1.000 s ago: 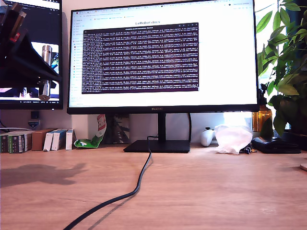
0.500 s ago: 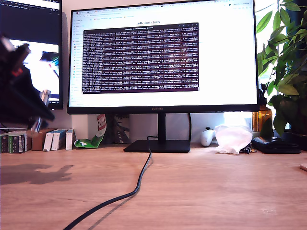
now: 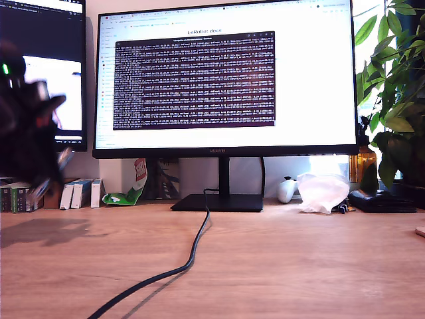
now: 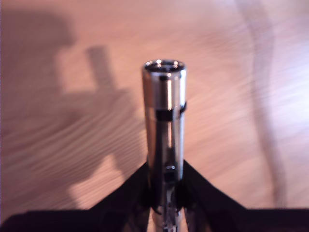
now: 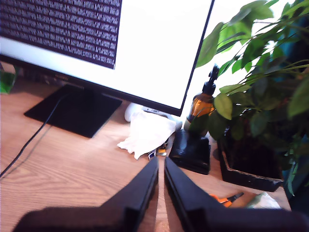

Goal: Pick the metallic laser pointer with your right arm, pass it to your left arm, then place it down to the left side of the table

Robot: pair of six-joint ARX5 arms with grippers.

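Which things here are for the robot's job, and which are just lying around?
For the job:
- metallic laser pointer, held in my first gripper
- table, where it goes down
- my second gripper, holding nothing

Just lying about:
- black cable
- monitor
- white cloth
- brown bottle
- plant
- small boxes

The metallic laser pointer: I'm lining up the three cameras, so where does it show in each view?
Exterior view: metallic laser pointer, blurred, at the picture's left edge, held above the table.
First wrist view: centred, clamped in my first gripper.
Second wrist view: not in it.
Shared landmark: the black cable on the table.
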